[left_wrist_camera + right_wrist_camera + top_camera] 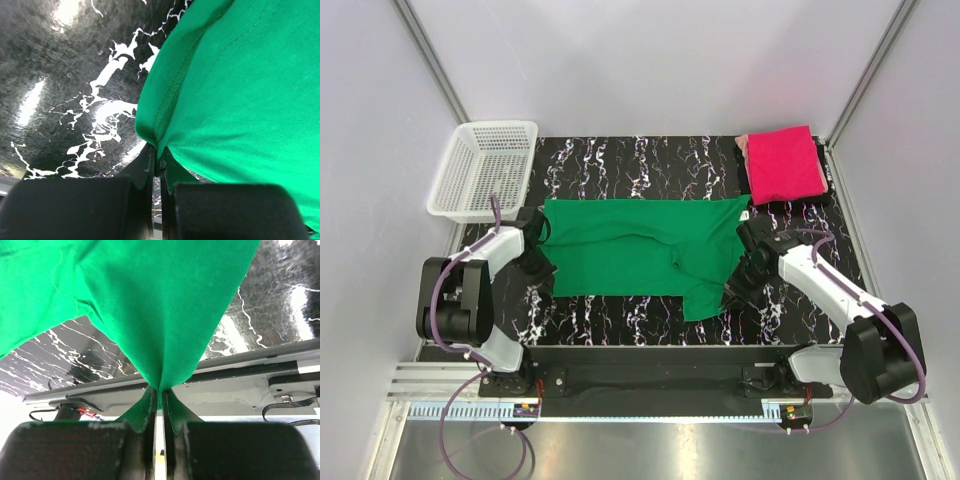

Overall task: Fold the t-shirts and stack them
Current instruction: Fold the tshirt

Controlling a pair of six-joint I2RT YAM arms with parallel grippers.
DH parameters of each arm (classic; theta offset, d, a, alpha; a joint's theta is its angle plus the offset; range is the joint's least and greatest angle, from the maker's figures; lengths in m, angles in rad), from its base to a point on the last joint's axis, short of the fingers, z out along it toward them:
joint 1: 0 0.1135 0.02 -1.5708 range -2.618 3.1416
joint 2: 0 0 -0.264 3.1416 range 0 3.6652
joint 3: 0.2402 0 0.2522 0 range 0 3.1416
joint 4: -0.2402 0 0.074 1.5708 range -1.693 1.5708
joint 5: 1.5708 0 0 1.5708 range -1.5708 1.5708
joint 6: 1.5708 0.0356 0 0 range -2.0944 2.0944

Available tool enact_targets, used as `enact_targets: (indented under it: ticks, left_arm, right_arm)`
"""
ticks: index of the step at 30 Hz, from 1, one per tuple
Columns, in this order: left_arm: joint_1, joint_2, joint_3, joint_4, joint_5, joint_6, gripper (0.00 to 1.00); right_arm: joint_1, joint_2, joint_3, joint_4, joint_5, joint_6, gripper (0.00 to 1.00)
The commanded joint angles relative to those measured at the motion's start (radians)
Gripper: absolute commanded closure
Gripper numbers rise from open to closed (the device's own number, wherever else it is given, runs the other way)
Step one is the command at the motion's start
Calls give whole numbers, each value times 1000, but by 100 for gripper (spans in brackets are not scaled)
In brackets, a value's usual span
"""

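Left gripper (pixel 157 156) and right gripper (pixel 159 390) each clamp one end of the green t-shirt (pixel 630 255) spread across the table (pixel 620 318), while the folded pink t-shirt (pixel 785 165) lies far right.

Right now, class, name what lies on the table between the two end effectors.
The green t-shirt, spread on the table, spans from the left end effector to the right end effector, both pinching it; the top view shows this.

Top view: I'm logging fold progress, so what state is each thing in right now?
green t-shirt: spread across table, pinched at both ends.
pink t-shirt: folded, far right corner.
basket: upright, far left.
left claw: shut on green t-shirt.
right claw: shut on green t-shirt.
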Motion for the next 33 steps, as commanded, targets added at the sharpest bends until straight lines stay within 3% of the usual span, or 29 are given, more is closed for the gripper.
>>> enact_targets:
  ticks: [1, 17, 33]
  left_arm:
    - [13, -42, 44, -16, -28, 24, 99]
    - [68, -120, 101, -60, 15, 66, 99]
    - [101, -134, 147, -74, 107, 136, 98]
  right_arm:
    - [10, -25, 45, -29, 49, 16, 100]
    - [-11, -3, 145, -90, 163, -13, 100]
    - [-168, 102, 296, -116, 184, -143, 100]
